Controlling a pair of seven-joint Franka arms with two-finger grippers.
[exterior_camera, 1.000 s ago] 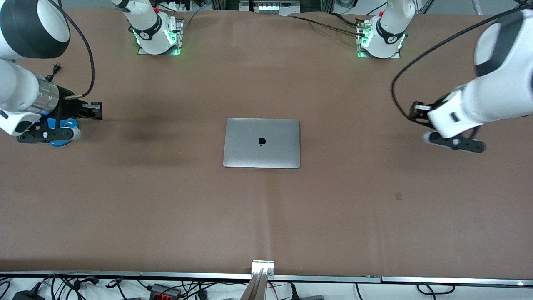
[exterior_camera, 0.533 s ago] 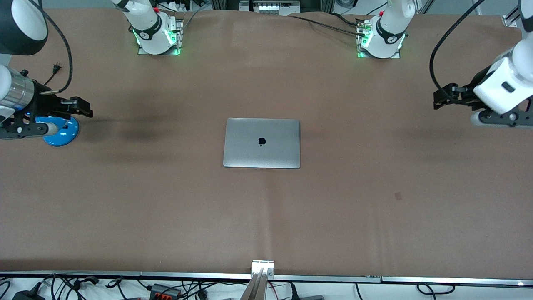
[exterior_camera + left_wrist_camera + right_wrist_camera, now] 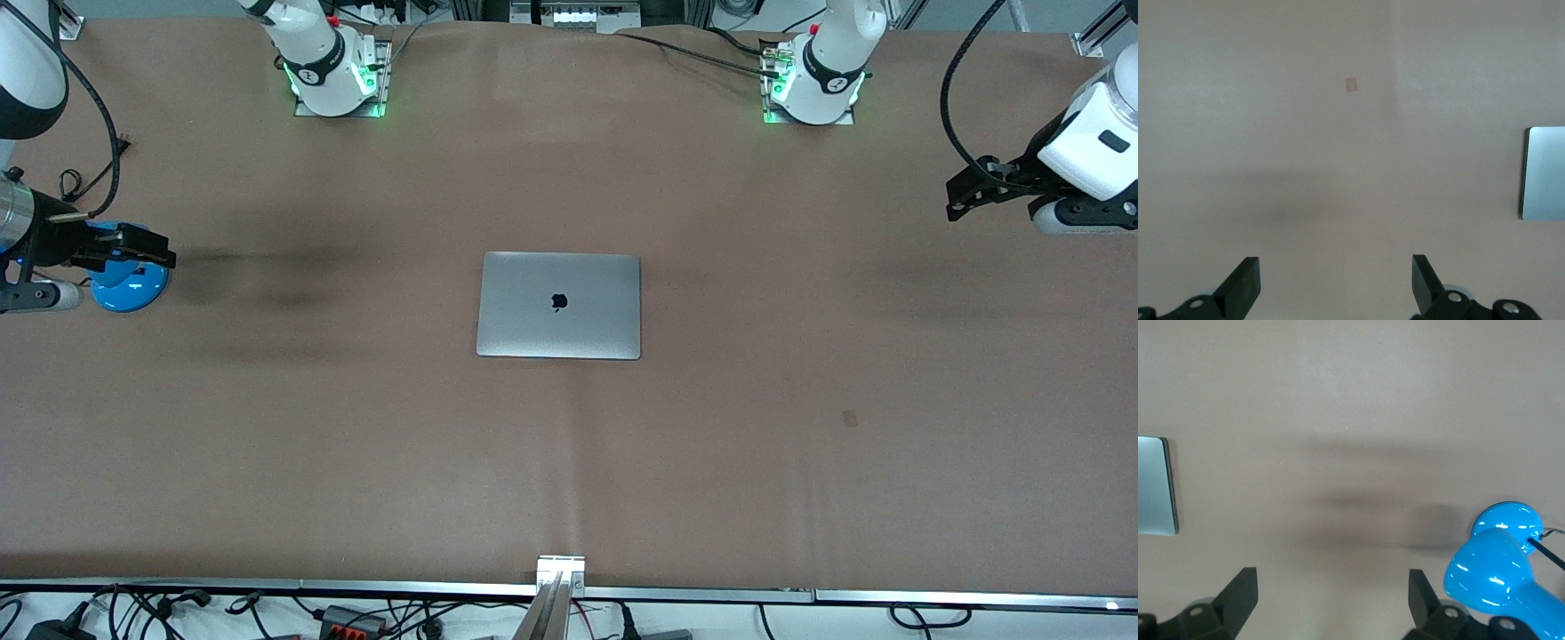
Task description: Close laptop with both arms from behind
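The grey laptop (image 3: 559,305) lies shut and flat at the table's middle, its dark apple logo up. An edge of it shows in the left wrist view (image 3: 1545,173) and in the right wrist view (image 3: 1155,487). My left gripper (image 3: 962,197) is open and empty, up in the air over the left arm's end of the table, well apart from the laptop; it also shows in the left wrist view (image 3: 1336,280). My right gripper (image 3: 151,251) is open and empty over the right arm's end, above a blue object; it also shows in the right wrist view (image 3: 1333,597).
A glossy blue lamp-like object (image 3: 131,283) with a black cord stands at the right arm's end, under my right gripper; it also shows in the right wrist view (image 3: 1501,563). The two arm bases (image 3: 333,76) (image 3: 813,80) stand along the table's back edge. A small tape patch (image 3: 850,418) marks the cloth.
Both arms have drawn outward, away from the laptop toward the table's ends, the left one also rising. The laptop has not moved and stays shut.
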